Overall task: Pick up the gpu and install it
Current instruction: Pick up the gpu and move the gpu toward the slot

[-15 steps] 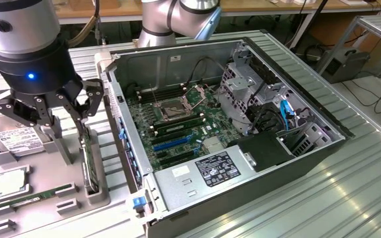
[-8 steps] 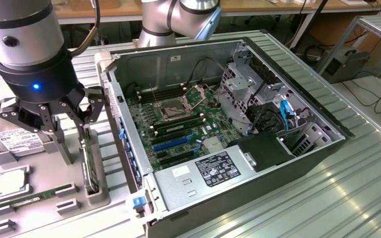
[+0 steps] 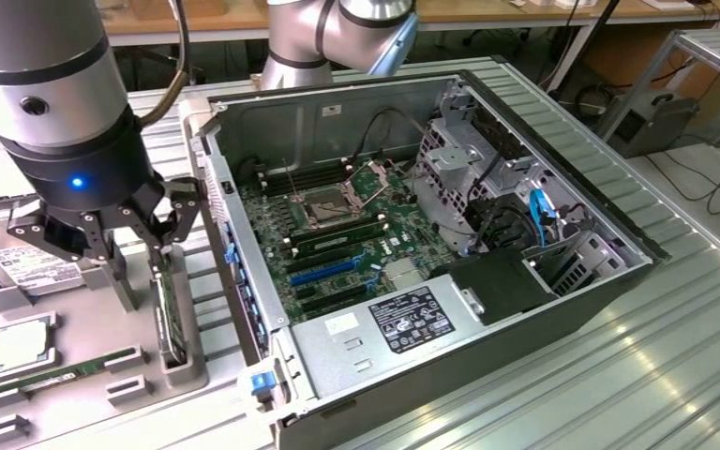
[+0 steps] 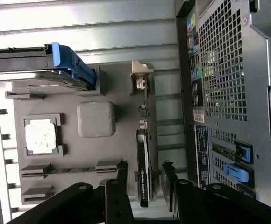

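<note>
The gpu (image 4: pixel 143 161) stands on its edge in a slot of the grey parts tray (image 4: pixel 121 98). Its silver bracket (image 4: pixel 141 77) sits at the end away from my gripper. In the exterior view the gpu (image 3: pixel 169 323) is a thin dark card beside the open computer case (image 3: pixel 460 309). My gripper (image 4: pixel 144 165) is open, with one finger on each side of the card's near end and a gap to the card on both sides. In the exterior view my gripper (image 3: pixel 142 281) hangs just over the card.
The case lies open with its motherboard (image 3: pixel 335 234) and blue expansion slots (image 3: pixel 322 267) exposed. The tray also holds a processor (image 4: pixel 41 136), a narrow green memory stick (image 3: pixel 60 375) and a hard drive (image 4: pixel 28 74) with a blue clip. The case's rear grille (image 4: pixel 229 60) stands close beside the gpu.
</note>
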You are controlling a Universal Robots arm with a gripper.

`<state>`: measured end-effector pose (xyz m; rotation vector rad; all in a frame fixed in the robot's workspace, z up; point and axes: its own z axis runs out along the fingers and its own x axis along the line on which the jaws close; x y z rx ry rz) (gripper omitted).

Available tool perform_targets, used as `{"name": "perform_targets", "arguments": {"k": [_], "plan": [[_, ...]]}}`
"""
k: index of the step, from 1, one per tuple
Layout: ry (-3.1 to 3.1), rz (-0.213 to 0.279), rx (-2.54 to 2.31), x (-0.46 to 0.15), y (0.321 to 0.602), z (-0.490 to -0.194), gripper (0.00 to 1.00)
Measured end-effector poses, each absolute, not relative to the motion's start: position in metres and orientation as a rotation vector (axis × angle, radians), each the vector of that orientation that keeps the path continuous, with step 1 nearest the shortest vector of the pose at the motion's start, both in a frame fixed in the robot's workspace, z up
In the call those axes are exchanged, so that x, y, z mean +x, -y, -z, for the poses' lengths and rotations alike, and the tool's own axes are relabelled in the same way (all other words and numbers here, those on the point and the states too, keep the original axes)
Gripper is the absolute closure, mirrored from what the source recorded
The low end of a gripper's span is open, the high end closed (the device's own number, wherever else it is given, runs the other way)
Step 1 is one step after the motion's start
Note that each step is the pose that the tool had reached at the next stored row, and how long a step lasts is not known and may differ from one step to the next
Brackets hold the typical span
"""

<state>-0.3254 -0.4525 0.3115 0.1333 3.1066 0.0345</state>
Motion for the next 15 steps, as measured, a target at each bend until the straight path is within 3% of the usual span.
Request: {"name": "perform_targets", "arguments": {"k": [15], "plan": [[-3.106, -0.034, 0.138, -0.325, 0.452, -0.284, 0.58]]}}
